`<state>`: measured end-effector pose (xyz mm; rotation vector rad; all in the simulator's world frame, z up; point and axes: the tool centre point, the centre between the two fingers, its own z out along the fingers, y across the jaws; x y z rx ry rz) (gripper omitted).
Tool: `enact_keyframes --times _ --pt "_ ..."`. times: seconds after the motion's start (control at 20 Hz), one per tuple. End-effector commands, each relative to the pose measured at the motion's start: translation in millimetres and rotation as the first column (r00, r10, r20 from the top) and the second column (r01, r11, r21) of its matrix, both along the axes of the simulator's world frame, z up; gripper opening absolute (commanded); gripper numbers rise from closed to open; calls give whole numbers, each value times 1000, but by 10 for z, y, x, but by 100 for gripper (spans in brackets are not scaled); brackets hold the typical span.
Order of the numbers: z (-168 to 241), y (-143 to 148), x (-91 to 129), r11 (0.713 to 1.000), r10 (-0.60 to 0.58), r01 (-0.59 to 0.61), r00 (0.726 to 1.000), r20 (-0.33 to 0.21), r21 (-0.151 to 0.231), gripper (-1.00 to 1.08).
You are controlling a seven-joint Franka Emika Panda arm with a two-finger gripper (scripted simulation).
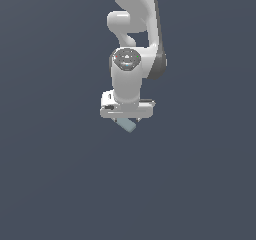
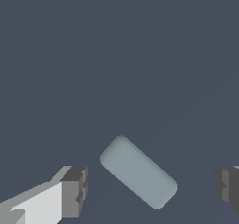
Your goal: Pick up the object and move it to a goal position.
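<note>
We see our white, dark-padded pincer (image 2: pixel 149 190) spread apart, gripping nothing, with the small matte pale blue-grey oblong block (image 2: pixel 138 172) on the dark bench (image 2: pixel 116 55) between its fingertips (image 2: pixel 74 190), long axis running diagonally across the gap

A white Panda arm (image 1: pixel 134 44) reaches down from the top edge of the frame over a plain dark blue-grey tabletop (image 1: pixel 50 174). Its end effector (image 1: pixel 127 115) points downward, the wide white hand seen as a flat bar across the wrist. Just beneath that bar, a small pale blue-grey block (image 1: pixel 127 125) shows at a slant, its lower end angled toward the exterior view's right. The fingers are hidden behind the hand, so their spread cannot be judged.
</note>
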<state>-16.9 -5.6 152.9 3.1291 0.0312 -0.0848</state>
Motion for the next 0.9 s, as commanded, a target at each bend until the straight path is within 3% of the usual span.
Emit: enact_keyframes --times 0.0,0.45,0.85 --pt "0 0 0 1000 0 0 1000 0 0 100" --pt "123 -184 73 996 -83 82 996 30 16 100" --pt "103 -182 62 998 -69 68 997 30 15 100"
